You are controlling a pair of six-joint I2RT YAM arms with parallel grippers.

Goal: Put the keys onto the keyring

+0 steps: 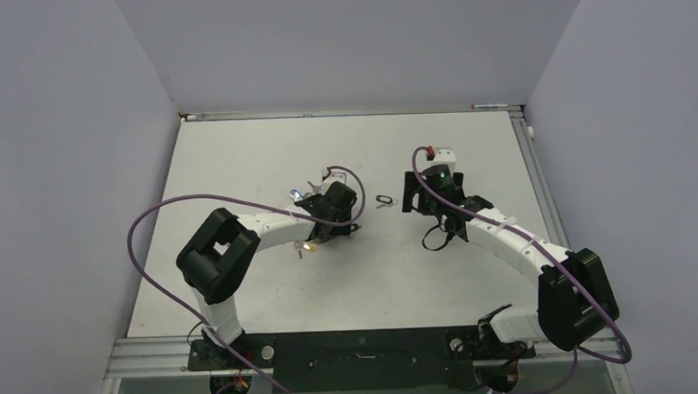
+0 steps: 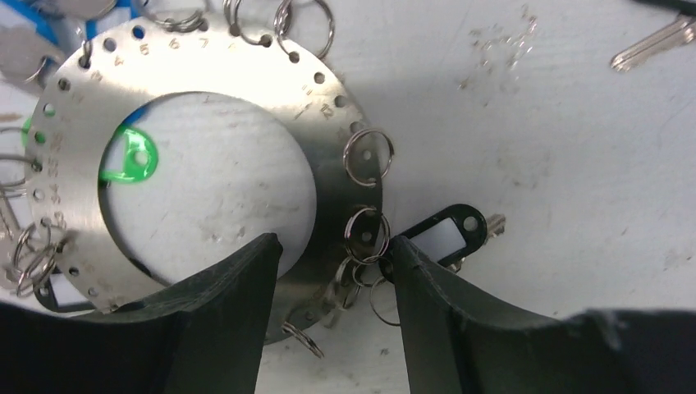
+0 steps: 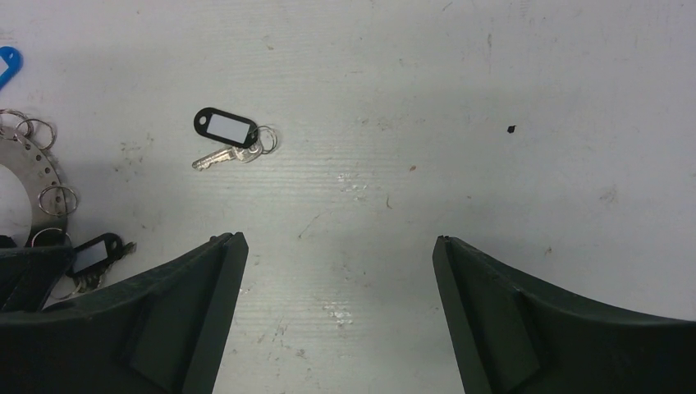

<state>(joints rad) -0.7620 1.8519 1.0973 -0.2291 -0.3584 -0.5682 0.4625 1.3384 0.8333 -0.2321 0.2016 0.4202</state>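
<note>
Left claw (image 2: 335,242) astride keyring (image 2: 205,75), wrist view only

Keyring (image 2: 246,78): flat metal disc, numbered holes round the rim, upper left to centre, lying on white table (image 2: 558,164). Small split rings (image 2: 368,156) on its right edge. Green tag (image 2: 130,156) inside the central hole. Black tag (image 2: 443,234) just right of the rim. Key (image 2: 652,45) at upper right. End effector (image 2: 335,254) straddles the lower-right band, fingers apart.
</note>
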